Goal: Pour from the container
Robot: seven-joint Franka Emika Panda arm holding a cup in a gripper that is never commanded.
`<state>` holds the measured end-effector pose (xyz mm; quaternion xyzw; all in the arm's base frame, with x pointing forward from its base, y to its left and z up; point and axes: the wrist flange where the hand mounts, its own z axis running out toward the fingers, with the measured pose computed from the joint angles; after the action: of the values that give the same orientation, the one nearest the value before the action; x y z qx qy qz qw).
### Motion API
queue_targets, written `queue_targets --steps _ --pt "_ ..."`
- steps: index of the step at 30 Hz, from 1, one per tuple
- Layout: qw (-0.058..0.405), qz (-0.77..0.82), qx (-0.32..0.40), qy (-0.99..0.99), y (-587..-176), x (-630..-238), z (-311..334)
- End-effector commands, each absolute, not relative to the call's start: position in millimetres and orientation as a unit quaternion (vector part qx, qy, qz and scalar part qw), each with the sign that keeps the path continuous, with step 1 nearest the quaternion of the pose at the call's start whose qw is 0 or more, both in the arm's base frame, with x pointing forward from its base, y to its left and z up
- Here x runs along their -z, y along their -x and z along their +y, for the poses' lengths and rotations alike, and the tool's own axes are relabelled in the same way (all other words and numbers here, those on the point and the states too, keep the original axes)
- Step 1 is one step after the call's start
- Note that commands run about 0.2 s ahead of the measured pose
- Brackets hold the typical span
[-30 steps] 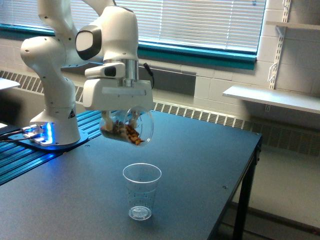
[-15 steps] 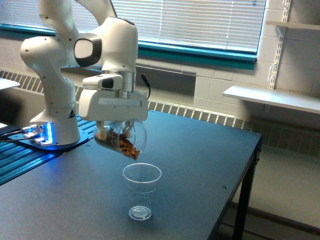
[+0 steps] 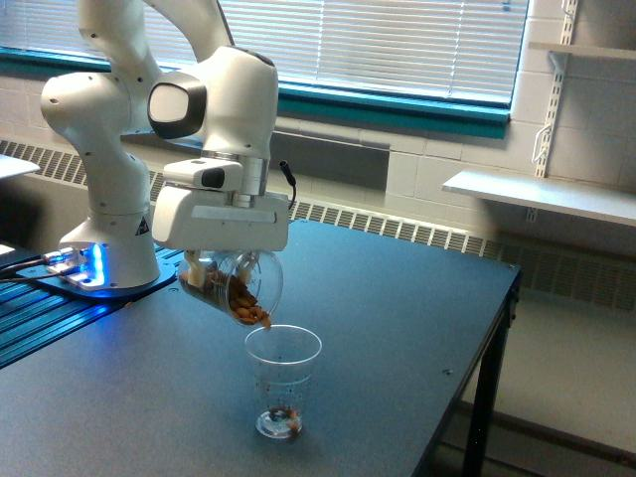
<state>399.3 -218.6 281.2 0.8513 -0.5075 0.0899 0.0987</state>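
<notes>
Tilted container [image 3: 234, 291] above cup [image 3: 281, 383]

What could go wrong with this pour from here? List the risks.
1. The wide container has a broader rim than the narrow receiving cup, so nuts tipping out together may miss it.
2. The receiving cup looks light and nearly empty; a low-hanging gripper or falling nuts might knock it over.

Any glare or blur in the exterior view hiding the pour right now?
Exterior view: sharp enough; the tilted container under the gripper and the standing cup read clearly. Window blinds are bright but not washing out the table. Blue glow at the arm base. Pieces in the cup's bottom look small and soft.
</notes>
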Motion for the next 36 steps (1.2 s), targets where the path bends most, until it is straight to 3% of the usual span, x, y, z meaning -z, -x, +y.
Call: queue_targets --steps 1,36 --pt "0.104 -0.514 -0.091 -0.847 -405.0 -283.2 -219.6" --pt "0.142 -0.478 -0.069 -0.864 -422.7 -284.6 -207.3"
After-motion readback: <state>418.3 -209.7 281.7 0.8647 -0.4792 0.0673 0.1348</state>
